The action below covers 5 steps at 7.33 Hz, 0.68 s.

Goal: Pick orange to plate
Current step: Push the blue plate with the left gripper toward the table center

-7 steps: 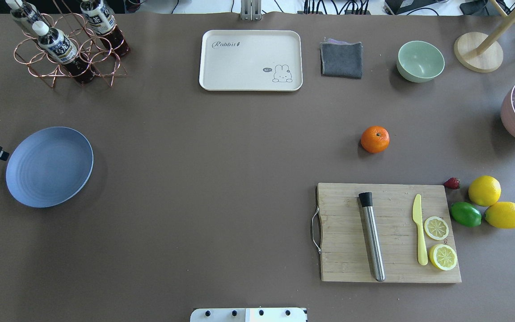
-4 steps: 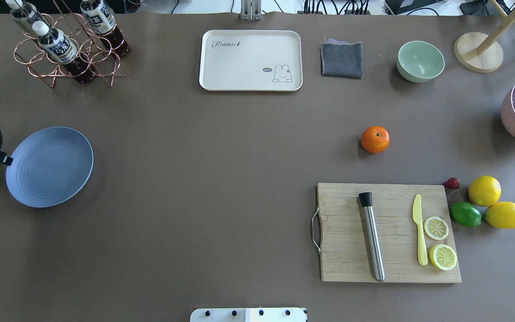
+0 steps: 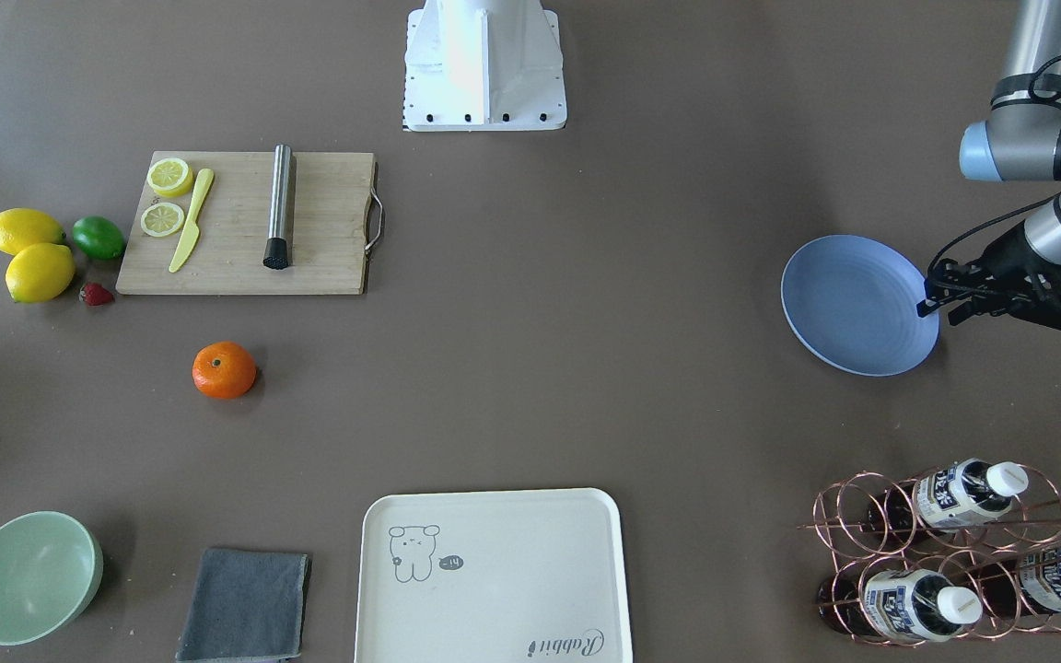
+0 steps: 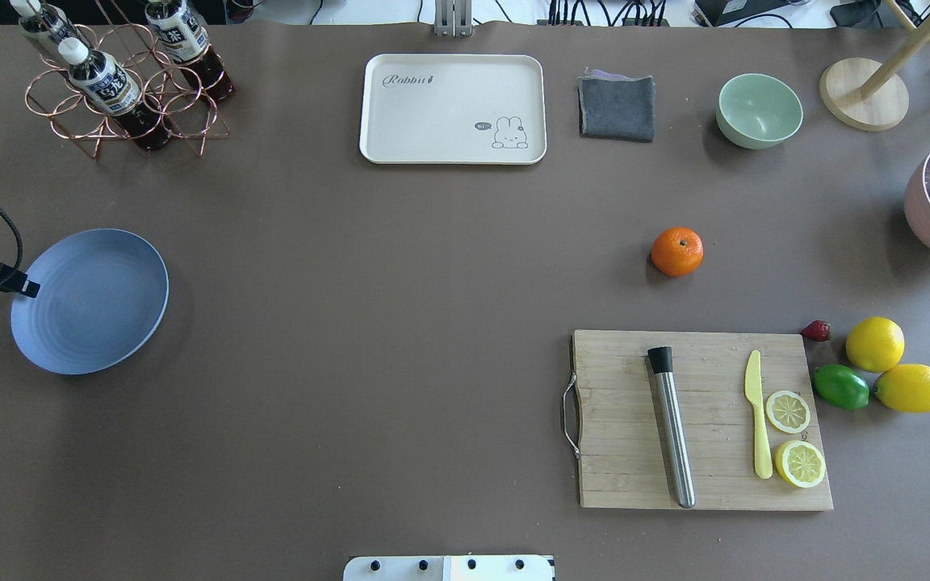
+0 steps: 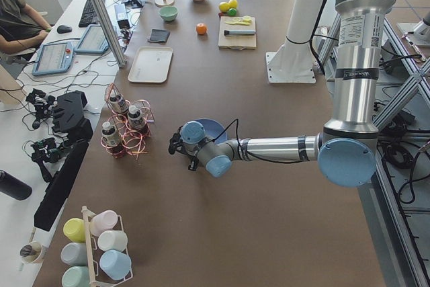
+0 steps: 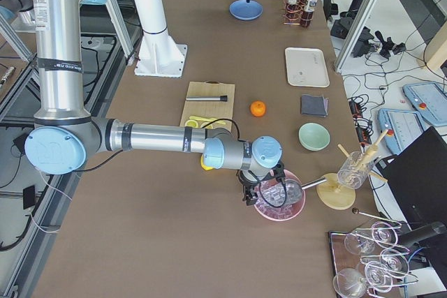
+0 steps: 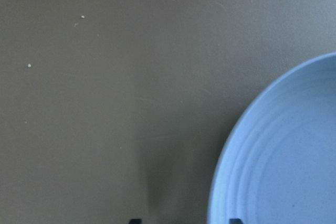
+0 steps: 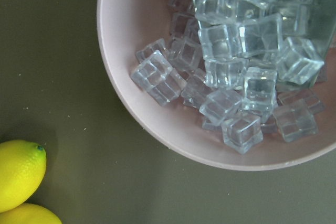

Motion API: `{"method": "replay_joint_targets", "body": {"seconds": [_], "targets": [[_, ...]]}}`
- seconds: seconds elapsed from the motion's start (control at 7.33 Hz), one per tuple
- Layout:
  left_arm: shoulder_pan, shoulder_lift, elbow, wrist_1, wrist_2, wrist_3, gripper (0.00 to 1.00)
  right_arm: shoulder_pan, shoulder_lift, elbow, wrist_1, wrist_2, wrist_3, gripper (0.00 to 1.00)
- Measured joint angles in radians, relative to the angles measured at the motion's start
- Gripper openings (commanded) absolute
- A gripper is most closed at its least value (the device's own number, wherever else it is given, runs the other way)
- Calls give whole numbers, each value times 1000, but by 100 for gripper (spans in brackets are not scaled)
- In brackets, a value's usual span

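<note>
Front-facing view: the orange (image 3: 224, 370) is sitting near the cutting board (image 3: 245, 224), stem dimple up; the left claw (image 3: 938, 302), spread, is pointing down at the rim of the plate (image 3: 853, 304), far from the board. Exterior right view: the right claw (image 6: 262, 190) is hanging over the ice bowl (image 6: 301, 204); I cannot tell whether it is spread.

Silver tubular arms (image 3: 1037, 37), pale-blue joint caps (image 3: 973, 152), black cables (image 3: 965, 237), black left claw (image 3: 940, 309).
</note>
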State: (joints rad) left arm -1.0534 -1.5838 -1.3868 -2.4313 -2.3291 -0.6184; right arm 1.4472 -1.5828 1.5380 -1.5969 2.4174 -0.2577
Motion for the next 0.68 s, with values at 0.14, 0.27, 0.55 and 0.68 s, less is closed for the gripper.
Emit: {"method": "replay_joint_targets", "body": {"seconds": [0.14,0.27,0.55,0.68], "targets": [[13,0,0,-16,0,-27,0,0,0,0,0,0,0,100],[18,-1,-1,-23,-3,-39,0,-1,1,1,0,2,0,100],[15,-8,-17,-21,-79,-49,0,-1,0,4,0,39,2,100],[5,-12,-38,-18,-116,-72,0,-1,0,9,0,71,2,100]]}}
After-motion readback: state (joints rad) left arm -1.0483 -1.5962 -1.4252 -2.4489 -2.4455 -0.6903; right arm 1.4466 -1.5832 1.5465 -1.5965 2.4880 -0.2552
